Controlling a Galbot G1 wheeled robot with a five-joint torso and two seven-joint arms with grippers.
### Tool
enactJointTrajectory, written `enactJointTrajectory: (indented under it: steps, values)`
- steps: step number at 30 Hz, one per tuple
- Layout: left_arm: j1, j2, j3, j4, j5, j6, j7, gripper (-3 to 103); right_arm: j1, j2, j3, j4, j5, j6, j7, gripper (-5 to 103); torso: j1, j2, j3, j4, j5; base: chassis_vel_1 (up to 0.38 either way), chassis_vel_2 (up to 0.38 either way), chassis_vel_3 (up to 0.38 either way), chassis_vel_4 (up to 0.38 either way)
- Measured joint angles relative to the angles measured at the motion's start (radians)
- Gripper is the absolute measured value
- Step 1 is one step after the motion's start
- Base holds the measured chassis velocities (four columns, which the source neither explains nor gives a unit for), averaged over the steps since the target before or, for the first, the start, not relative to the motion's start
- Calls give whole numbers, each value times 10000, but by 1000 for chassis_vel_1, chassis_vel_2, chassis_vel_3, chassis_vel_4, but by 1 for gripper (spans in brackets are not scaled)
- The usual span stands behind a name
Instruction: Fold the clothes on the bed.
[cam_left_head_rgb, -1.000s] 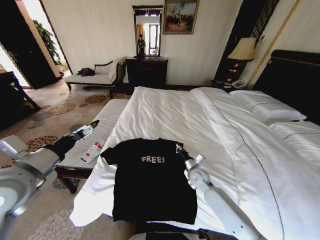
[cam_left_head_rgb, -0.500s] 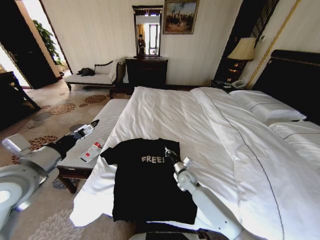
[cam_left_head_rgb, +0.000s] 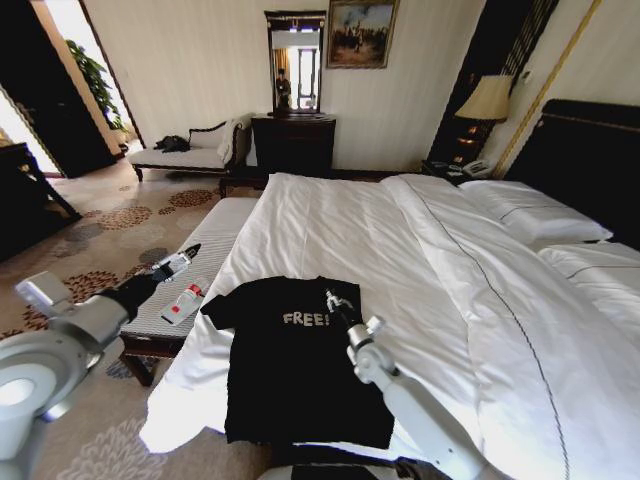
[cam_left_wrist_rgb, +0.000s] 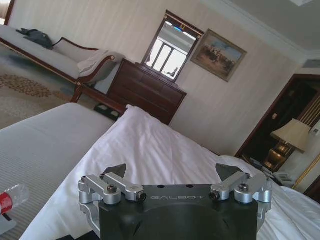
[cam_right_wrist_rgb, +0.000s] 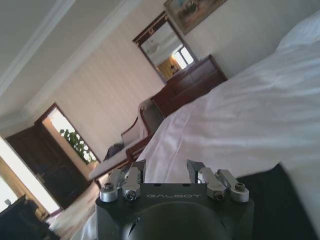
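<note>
The clothes, a black T-shirt (cam_left_head_rgb: 295, 370) with white "FREE!" lettering, lie spread flat on the near left corner of the bed (cam_left_head_rgb: 380, 230). My right gripper (cam_left_head_rgb: 333, 302) hovers just above the shirt's chest, right of the lettering, near the collar. In the right wrist view it (cam_right_wrist_rgb: 166, 170) is open with nothing between its fingers, and black fabric (cam_right_wrist_rgb: 272, 195) shows beside it. My left gripper (cam_left_head_rgb: 185, 253) hangs off the bed's left side, over the bench. The left wrist view shows it (cam_left_wrist_rgb: 172, 172) wide open and empty, facing along the white duvet (cam_left_wrist_rgb: 150, 150).
A striped bench (cam_left_head_rgb: 215, 235) runs along the bed's left side with a red-and-white bottle (cam_left_head_rgb: 184, 299) on it. White pillows (cam_left_head_rgb: 530, 210) and a dark headboard (cam_left_head_rgb: 590, 150) are at the right. A chaise longue (cam_left_head_rgb: 190, 155), dresser (cam_left_head_rgb: 293, 142) and lamp (cam_left_head_rgb: 487, 97) stand by the far wall.
My right gripper has moved left, from the shirt's right sleeve to beside the lettering. The left arm has shifted slightly; its gripper stays over the bench.
</note>
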Motion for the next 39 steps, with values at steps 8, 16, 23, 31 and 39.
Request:
enactJointTrajectory:
  steps: [8,16,23,31,39]
  values:
    - [120,-495,814,1002,802,-125,-11,100,-1724,-302,1368,1447,75,-777,1545,73,0,2,0,-3,-1,0,0,0,0]
    - [460,-1558,1718,3315,1337,-1100,232,100,-2764,945,2129,1771,-116,-1091,2452,99,-1,2,-1,1,-2,0,0,0,0]
    - [-352,-2037,2318,4840,704,-2271,675,100,-2817,1263,2384,1776,-140,-1192,2785,100,-1,1,0,0,-1,0,0,0,0]
    - [-1698,-2028,3165,6681,248,-2576,965,100,-2893,1268,2652,1578,-156,-1214,2854,100,0,0,1,-1,-2,0,0,0,0]
    - [-2558,-2062,3906,8138,424,-2677,1229,100,-2871,1279,2707,1478,-419,-1156,2646,100,0,-1,1,-1,-1,0,0,0,0]
